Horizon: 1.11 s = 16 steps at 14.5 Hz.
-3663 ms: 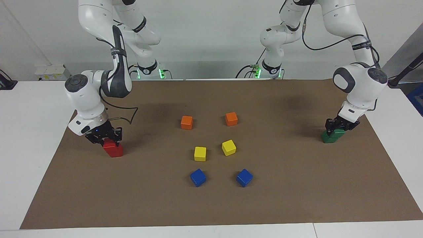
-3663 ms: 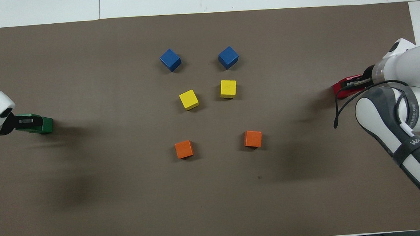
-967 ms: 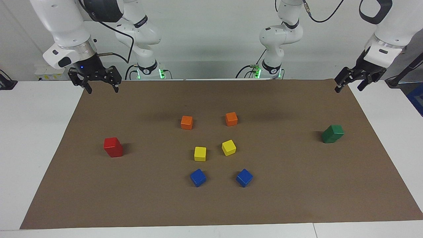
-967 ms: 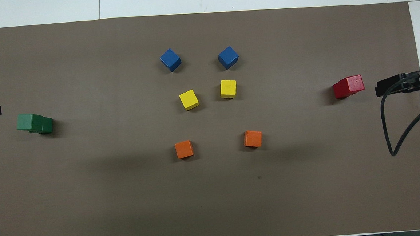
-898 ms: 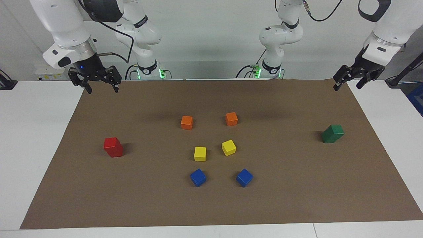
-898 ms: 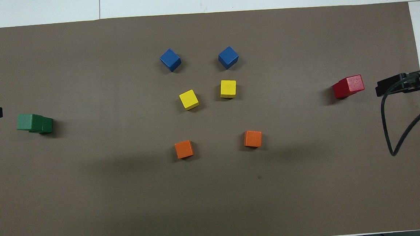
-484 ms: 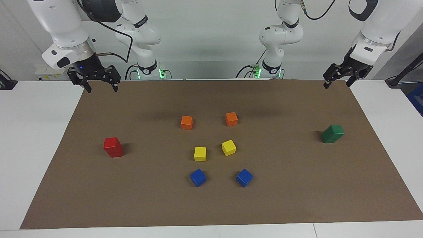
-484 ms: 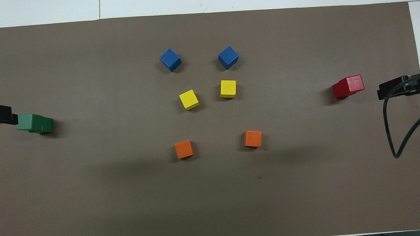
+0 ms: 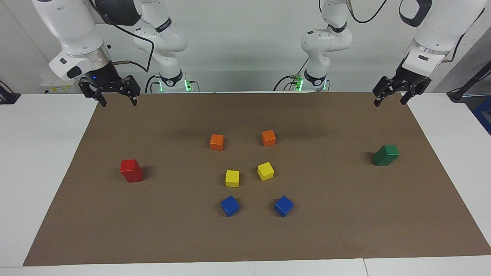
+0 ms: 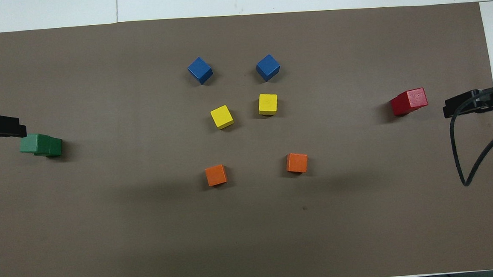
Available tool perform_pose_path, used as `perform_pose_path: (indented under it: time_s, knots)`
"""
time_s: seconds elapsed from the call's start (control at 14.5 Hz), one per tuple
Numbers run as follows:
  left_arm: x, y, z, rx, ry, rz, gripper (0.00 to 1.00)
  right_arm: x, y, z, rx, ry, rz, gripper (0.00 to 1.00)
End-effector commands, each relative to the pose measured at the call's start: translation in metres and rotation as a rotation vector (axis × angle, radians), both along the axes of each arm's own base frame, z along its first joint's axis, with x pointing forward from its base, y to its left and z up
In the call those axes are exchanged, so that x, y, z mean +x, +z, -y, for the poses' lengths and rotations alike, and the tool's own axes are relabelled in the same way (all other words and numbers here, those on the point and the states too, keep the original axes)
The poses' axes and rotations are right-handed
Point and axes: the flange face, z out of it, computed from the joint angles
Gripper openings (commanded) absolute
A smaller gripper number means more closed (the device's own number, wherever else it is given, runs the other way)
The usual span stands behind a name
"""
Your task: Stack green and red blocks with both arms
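since red stack (image 9: 131,171) mid-left and green stack (image 9: 386,155) mid-right both stand, task looks done; left gripper (image 9: 394,94) and right gripper (image 9: 113,94) spread wide, empty, raised at top corners.

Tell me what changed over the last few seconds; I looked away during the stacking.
Both hands let go and rose. The right hand, earlier shut on the top of the red stack, now hangs open high above the mat's side. The left hand likewise left the green stack and lifted. Both stacks and the orange, yellow and blue cubes stayed put.
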Motion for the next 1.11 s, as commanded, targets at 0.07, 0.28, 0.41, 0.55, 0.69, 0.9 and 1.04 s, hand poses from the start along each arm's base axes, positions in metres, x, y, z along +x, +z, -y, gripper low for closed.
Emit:
perform_pose_path:
  time_s: [0.07, 0.28, 0.41, 0.55, 0.69, 0.9, 1.04]
  knots:
    - [-0.0059, 0.0003, -0.0003, -0.004, -0.016, 0.022, 1.00, -0.0006, 0.0036, 0.0002, 0.017, -0.001, -0.006, 1.00]
    - [-0.0060, 0.0001, -0.0005, -0.003, -0.014, 0.020, 1.00, -0.0013, 0.0035, -0.0007, 0.017, 0.001, -0.008, 1.00]
    - [-0.0067, -0.0004, -0.0014, -0.001, -0.015, 0.014, 1.00, -0.0016, 0.0037, 0.0001, 0.017, -0.002, -0.006, 1.00]
    - [-0.0068, -0.0006, -0.0017, 0.002, -0.015, 0.012, 1.00, -0.0012, 0.0029, 0.0003, 0.015, -0.002, -0.008, 1.00]
    - [-0.0071, -0.0009, -0.0036, 0.030, -0.022, 0.009, 1.00, -0.0008, 0.0032, 0.0012, 0.015, -0.002, -0.005, 1.00]
    - [-0.0076, -0.0001, -0.0036, 0.030, -0.025, 0.011, 1.00, -0.0013, 0.0040, 0.0003, 0.015, -0.002, -0.003, 1.00]
    - [-0.0076, -0.0001, -0.0044, 0.030, -0.022, 0.011, 1.00, -0.0011, 0.0041, 0.0011, 0.015, -0.005, -0.001, 1.00]
